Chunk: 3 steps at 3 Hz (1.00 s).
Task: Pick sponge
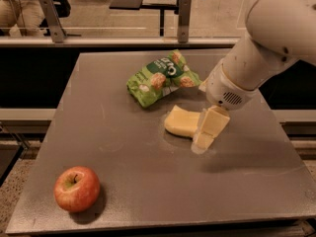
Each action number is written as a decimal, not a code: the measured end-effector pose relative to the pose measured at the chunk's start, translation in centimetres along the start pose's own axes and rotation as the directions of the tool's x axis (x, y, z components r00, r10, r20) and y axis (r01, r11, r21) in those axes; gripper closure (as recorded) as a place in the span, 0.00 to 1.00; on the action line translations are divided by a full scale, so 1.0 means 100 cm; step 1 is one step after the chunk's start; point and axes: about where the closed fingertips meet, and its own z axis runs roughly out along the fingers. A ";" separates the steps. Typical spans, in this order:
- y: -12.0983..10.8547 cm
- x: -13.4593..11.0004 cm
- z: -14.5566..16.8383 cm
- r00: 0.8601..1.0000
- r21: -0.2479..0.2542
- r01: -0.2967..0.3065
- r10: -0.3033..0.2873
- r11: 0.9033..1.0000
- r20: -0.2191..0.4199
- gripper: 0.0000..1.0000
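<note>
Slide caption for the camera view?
Gripper low at one end of the sponge on a grey table; green snack bag behind, red apple near the front corner.

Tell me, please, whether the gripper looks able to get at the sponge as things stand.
Probably yes. The gripper is down at one end of the sponge, and nothing lies on top of it. The snack bag sits behind it, the apple far off near the table's front corner.
</note>
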 end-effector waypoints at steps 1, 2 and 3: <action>-0.002 -0.001 0.015 1.000 -0.029 0.000 0.000 1.000 0.008 0.00; 0.002 0.000 0.029 1.000 -0.058 0.001 0.000 0.998 0.004 0.00; 0.004 0.002 0.035 1.000 -0.074 0.001 -0.001 0.997 0.001 0.18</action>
